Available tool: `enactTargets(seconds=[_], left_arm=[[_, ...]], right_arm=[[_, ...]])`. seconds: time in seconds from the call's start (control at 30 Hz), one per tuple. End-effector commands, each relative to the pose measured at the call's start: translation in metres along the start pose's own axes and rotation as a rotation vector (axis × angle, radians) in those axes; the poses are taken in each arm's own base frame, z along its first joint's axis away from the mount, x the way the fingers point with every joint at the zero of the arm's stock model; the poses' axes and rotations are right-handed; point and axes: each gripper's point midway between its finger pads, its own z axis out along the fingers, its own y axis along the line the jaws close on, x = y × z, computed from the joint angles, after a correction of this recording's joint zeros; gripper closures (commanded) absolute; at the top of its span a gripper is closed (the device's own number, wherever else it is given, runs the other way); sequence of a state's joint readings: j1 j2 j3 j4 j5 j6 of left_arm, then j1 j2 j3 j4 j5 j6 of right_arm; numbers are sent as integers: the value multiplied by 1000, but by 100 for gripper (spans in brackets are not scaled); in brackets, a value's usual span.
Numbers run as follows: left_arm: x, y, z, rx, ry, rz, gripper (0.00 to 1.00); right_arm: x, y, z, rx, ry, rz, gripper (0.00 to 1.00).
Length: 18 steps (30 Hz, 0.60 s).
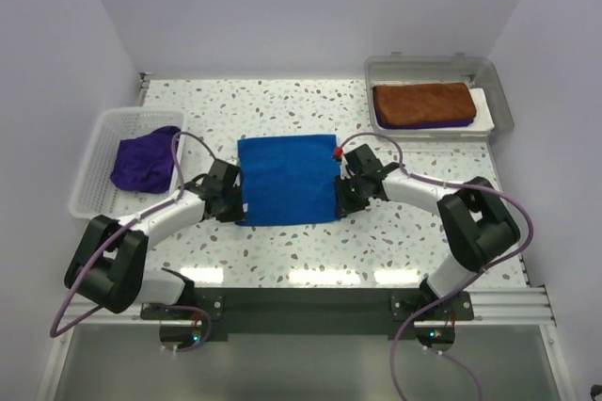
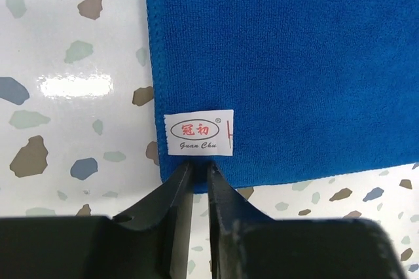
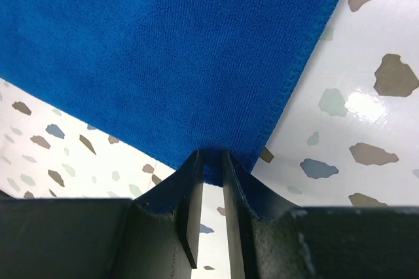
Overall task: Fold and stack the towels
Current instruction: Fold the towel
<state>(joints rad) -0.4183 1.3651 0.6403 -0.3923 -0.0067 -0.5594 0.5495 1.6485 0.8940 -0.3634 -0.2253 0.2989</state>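
Note:
A blue towel (image 1: 287,180) lies flat in the middle of the table. My left gripper (image 1: 237,205) is shut on its near left corner, just below a white label (image 2: 199,133); the blue towel (image 2: 275,63) covers the upper right of that wrist view. My right gripper (image 1: 342,201) is shut on the near right corner of the blue towel (image 3: 163,56). A purple towel (image 1: 143,162) lies crumpled in the white basket (image 1: 98,145) at the left. A folded brown towel (image 1: 422,103) lies on a purple one in the clear bin (image 1: 499,90) at the back right.
The terrazzo table (image 1: 282,250) runs between white walls. A small red part of the right arm shows over the blue towel's right edge. Cables loop from both arms over the table.

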Motion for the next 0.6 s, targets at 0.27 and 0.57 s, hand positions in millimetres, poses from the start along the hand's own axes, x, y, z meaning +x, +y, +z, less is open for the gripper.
enactTargets(seconds=[0.27, 0.57], left_arm=[[79, 9, -12, 48, 170, -157, 84], [6, -32, -63, 191, -54, -162, 48]], right_arm=[[71, -38, -23, 198, 103, 160, 75], [-10, -2, -70, 98, -123, 53, 67]])
